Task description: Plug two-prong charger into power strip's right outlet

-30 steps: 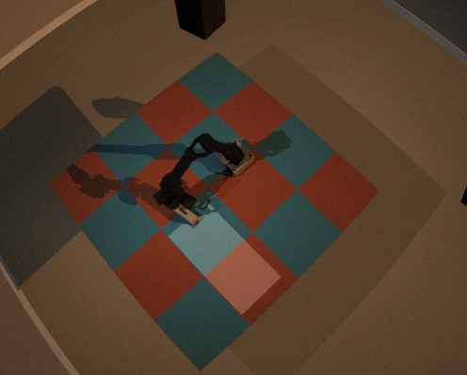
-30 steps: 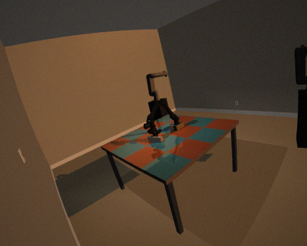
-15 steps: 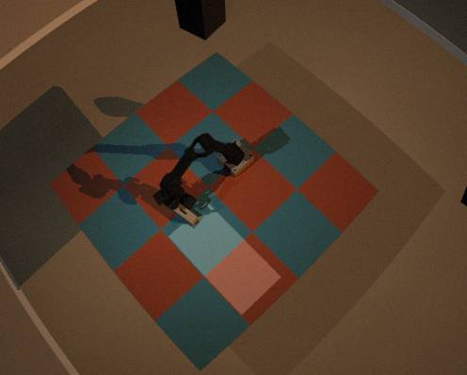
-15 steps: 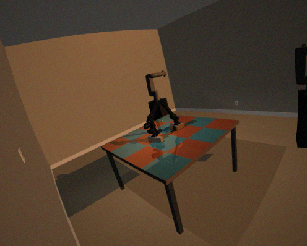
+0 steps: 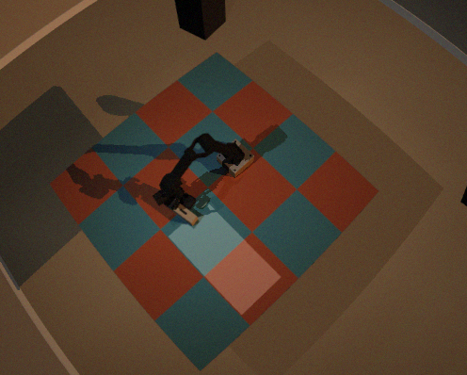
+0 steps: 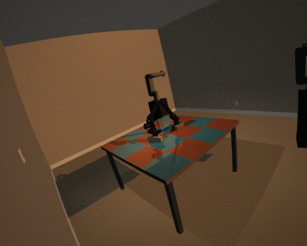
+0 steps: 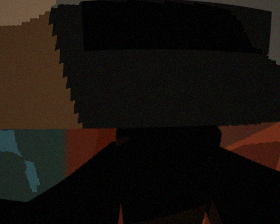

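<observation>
My gripper (image 5: 180,202) (image 6: 153,131) is shut on the dark two-prong charger (image 7: 164,66), which fills most of the wrist view and hides its own prongs. In the top and exterior views the gripper stands low, right over the small beige power strip (image 5: 192,218) (image 6: 156,139), which lies on the checkered table (image 5: 306,221) (image 6: 201,134). The arm covers the strip's outlets, so I cannot tell whether the prongs are in the right outlet or only touching it.
The arm's beige base plate (image 5: 241,166) (image 6: 179,125) sits near the table's middle, behind the strip. A dark stand (image 6: 153,89) rises behind the table's far edge. A dark box (image 5: 200,16) stands on the floor beyond the table.
</observation>
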{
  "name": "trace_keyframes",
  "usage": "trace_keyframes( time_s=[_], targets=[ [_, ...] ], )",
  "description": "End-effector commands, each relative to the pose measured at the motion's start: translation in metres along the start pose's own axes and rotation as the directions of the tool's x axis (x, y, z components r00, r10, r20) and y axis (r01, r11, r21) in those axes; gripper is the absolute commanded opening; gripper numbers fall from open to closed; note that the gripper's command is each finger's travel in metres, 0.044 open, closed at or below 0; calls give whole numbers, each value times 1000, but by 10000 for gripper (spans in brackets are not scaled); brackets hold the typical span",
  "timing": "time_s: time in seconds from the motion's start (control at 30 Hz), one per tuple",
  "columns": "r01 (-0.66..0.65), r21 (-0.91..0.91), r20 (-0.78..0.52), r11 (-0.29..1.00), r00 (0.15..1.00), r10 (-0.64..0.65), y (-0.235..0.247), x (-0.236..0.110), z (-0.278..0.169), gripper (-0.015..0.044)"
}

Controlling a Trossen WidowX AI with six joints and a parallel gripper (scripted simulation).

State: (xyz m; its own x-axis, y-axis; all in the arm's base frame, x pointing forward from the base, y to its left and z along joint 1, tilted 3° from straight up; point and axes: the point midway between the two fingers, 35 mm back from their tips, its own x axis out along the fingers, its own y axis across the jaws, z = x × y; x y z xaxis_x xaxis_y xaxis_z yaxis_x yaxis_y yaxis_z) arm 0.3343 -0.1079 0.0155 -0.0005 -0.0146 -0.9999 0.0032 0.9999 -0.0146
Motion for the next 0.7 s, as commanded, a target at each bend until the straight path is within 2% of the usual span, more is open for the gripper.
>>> trace_keyframes(
  time_s=[0.0, 0.67],
  targets=[
    [7, 6, 17, 1000, 1000, -7, -2, -2, 7, 0],
    [7, 6, 17, 1000, 1000, -7, -2, -6, 14, 0]
  ],
)
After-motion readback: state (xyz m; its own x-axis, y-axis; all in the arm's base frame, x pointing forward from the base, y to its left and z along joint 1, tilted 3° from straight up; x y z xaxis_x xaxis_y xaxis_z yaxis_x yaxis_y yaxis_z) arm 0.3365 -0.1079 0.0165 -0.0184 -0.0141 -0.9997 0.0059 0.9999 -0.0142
